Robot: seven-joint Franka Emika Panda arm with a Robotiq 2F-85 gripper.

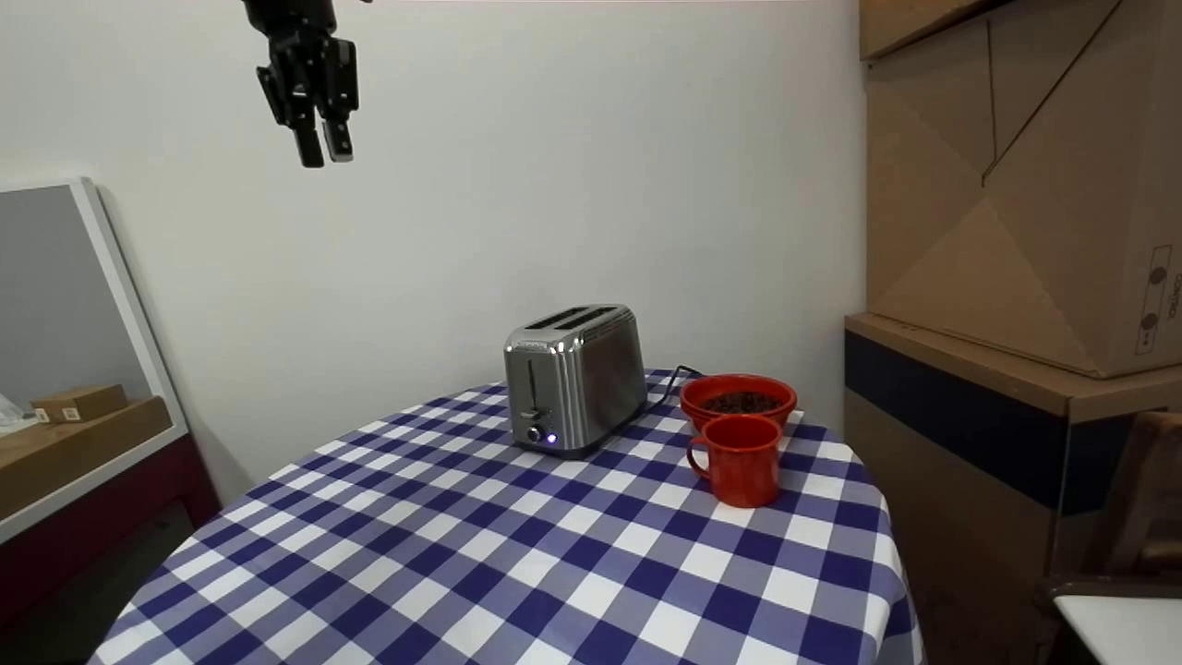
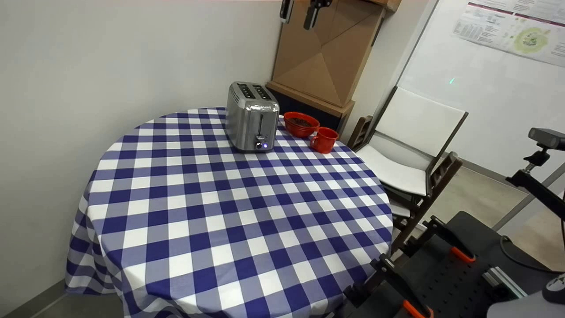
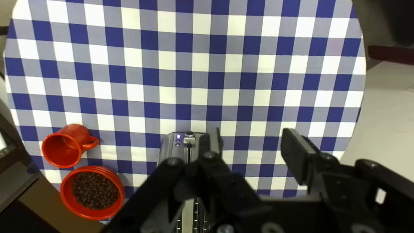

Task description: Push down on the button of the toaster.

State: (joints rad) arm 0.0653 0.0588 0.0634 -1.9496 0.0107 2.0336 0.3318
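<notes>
Holds the black 2-fingered claw (image 3: 252, 144) half open, pointing down, high above the round counter (image 2: 212, 190) covered in blue-and-white checks. Leaves tall open air beneath the claw, down to the silver metal toaster (image 1: 591, 388) with 2 slots (image 2: 246, 91), partly covered by the claw in the wrist view. Stands upright, close to the counter edge along the white wall (image 1: 443, 203). Carries on the front face a small silver lever (image 3: 189, 140), set low, above a round knob (image 1: 536, 433) and a violet light (image 1: 551, 437). Offers a broad checked stretch from that face, ahead of the claw in the wrist view, and more to the claw's right, out to the curved edge. To the claw's left in the same view, shows a red mug (image 3: 63, 149), with the handle (image 3: 95, 142) toward the claw, just beside a round red bowl (image 3: 69, 202) of dark brown beans (image 3: 94, 191), close to the edge. Past that edge, farther from the claw, gives way to brown cardboard boxes (image 1: 979, 203).
</notes>
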